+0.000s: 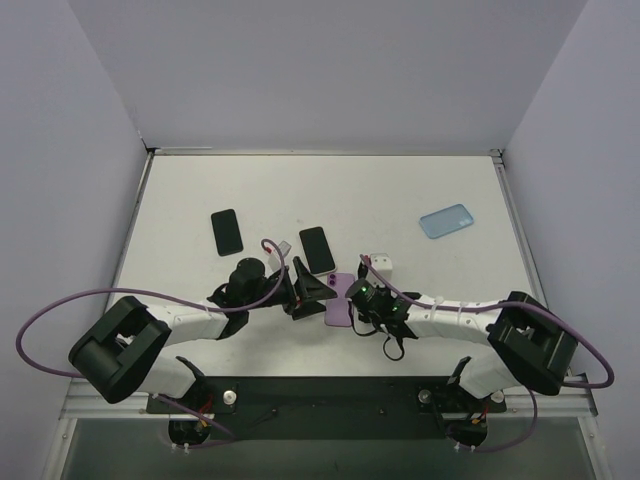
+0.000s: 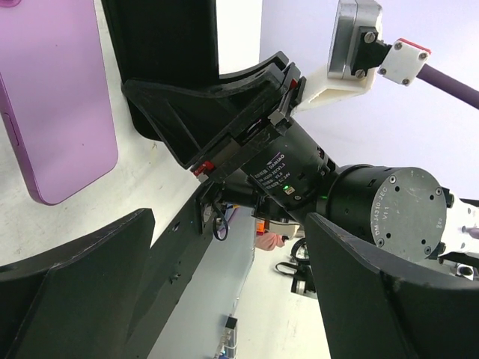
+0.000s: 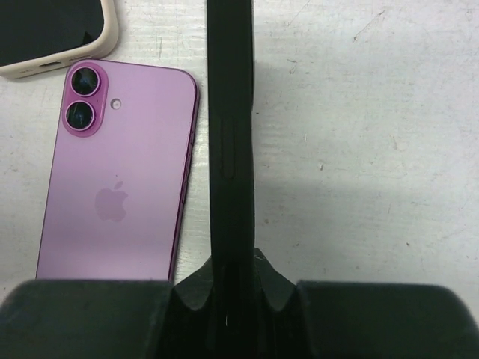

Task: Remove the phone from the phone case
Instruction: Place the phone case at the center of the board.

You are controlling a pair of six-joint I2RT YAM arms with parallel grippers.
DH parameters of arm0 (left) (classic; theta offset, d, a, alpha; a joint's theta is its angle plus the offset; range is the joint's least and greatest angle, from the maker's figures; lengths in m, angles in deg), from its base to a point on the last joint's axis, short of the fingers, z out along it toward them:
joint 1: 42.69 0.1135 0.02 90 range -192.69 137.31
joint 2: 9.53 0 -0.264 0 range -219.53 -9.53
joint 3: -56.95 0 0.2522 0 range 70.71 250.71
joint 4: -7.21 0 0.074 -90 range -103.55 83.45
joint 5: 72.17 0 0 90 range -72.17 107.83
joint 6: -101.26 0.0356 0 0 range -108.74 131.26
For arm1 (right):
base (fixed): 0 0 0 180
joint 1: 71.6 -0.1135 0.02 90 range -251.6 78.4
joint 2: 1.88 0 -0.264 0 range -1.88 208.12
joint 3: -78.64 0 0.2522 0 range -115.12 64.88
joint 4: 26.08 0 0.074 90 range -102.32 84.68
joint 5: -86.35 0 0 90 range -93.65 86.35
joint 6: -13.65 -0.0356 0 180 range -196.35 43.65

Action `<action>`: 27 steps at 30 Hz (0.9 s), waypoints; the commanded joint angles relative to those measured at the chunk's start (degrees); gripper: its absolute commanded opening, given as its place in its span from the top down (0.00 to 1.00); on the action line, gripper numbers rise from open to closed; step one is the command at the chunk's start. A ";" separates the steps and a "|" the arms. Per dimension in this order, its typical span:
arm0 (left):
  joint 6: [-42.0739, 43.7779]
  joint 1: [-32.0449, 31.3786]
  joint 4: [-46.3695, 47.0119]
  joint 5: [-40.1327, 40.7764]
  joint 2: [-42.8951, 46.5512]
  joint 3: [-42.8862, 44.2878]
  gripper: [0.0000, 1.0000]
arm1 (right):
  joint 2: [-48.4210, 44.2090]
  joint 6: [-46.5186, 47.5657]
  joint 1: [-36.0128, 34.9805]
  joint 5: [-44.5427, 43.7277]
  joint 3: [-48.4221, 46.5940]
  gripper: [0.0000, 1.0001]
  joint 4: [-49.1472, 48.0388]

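From my seat, nearest me are the two arms, bent inward so their claws meet at the middle of the bench (image 1: 420,180). The left claw (image 1: 301,291) is spread wide: in its wrist view the two dark fingers (image 2: 75,292) stand far apart with nothing between them, and it looks straight at the right arm's wrist. The right claw (image 3: 230,290) is pinched on the black phone case (image 3: 230,149), holding it up on edge so that I only see its thin side with the button cut-out. The pink phone (image 3: 120,187) is out of that case and lies flat on the bench just to the left of it in the right wrist view. Its back faces up, with the twin camera lenses at the far end. I cannot tell whether the case's lower edge touches the bench. Just beyond the pink phone lies another phone in a beige case (image 1: 317,249), screen up, touching the pink one's camera corner. Farther left lies a bare black phone (image 1: 227,232). A pale blue case (image 1: 447,220) sits well apart on the far right of the bench.
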 commanded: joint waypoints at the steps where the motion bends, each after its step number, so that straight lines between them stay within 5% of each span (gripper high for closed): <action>1: 2.04 -0.31 -0.17 1.34 0.78 0.37 0.07 | 0.76 -1.97 2.28 5.68 3.78 0.96 0.86; 6: 4.41 -0.48 -4.82 2.56 0.95 2.73 0.08 | -8.01 -0.56 9.66 12.97 4.04 1.00 2.70; 13: 19.26 -5.40 -42.12 14.86 1.93 18.61 0.08 | -23.14 -0.65 31.45 28.87 5.54 1.00 3.76; 16: 23.30 -7.77 -47.61 18.65 -0.26 23.90 0.08 | -26.84 -2.49 43.04 33.10 5.45 1.00 4.20; 21: 25.86 -11.37 -52.90 23.21 -6.86 32.52 0.08 | -23.70 -8.90 61.83 37.49 5.36 1.00 -0.69; 24: 27.96 -14.63 -57.73 26.98 -12.04 39.73 0.08 | -16.95 -9.88 66.79 39.44 2.82 1.00 -4.66; 27: 28.76 -16.48 -59.94 27.62 -16.53 44.92 0.08 | -10.09 -11.02 71.37 40.23 0.01 0.80 -8.44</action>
